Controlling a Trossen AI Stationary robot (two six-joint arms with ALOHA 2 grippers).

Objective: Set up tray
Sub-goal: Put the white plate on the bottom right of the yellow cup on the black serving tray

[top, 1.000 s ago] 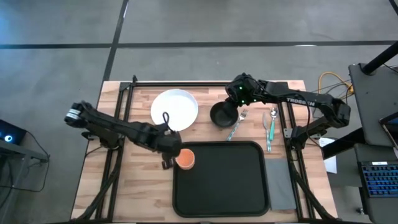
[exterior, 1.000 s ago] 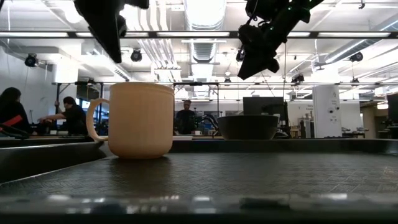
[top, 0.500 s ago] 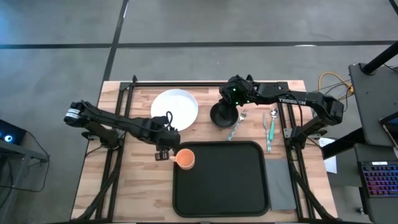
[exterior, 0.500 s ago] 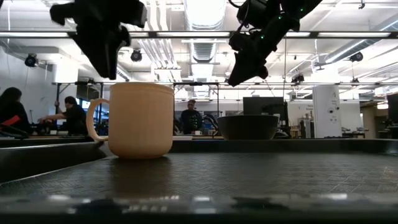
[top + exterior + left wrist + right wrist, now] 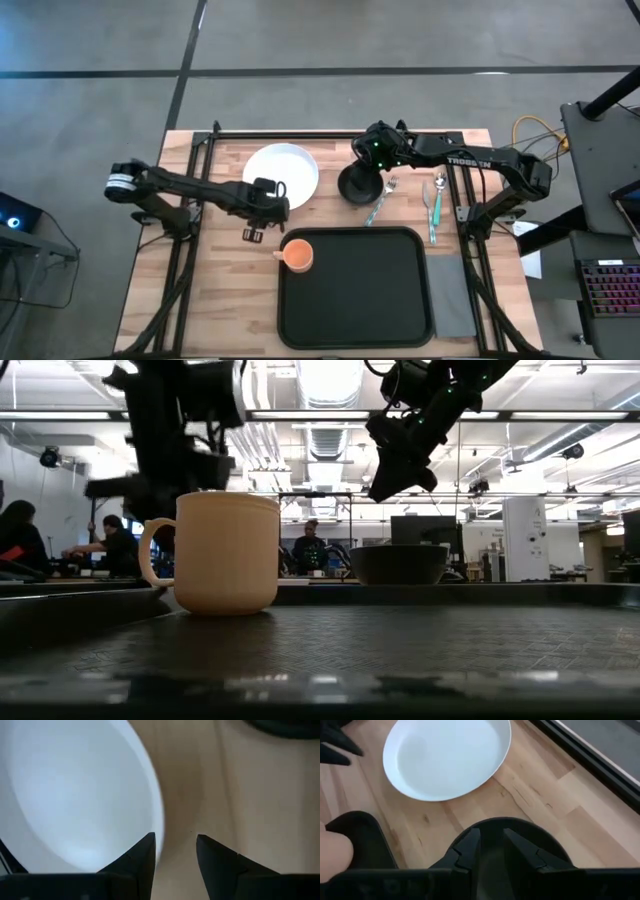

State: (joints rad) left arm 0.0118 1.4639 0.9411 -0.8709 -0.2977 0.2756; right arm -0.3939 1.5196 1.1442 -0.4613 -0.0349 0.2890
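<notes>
The black tray (image 5: 380,300) lies at the table's near middle. An orange cup (image 5: 297,255) stands upright on the tray's far left corner, its handle toward the left. My left gripper (image 5: 268,208) is open and points down at the near rim of the white plate (image 5: 281,177); in its wrist view the fingers (image 5: 145,856) stand by that rim (image 5: 159,822). My right gripper (image 5: 372,165) hangs mostly closed above the black bowl (image 5: 360,185), clear of it in the low view (image 5: 385,485). The bowl (image 5: 520,835) rests on the wood.
A fork (image 5: 378,203) and a spoon (image 5: 437,200) lie on the wood right of the bowl. A narrow grey napkin (image 5: 450,295) lies along the tray's right side. Black frame rails (image 5: 200,160) run along the table's left, right and far edges. People sit in the room behind.
My left gripper has drawn back from the cup's handle side toward the far edge and now hangs by the plate's near rim; the cup stays upright on the tray. My right gripper has shifted a little toward the table's left, over the bowl.
</notes>
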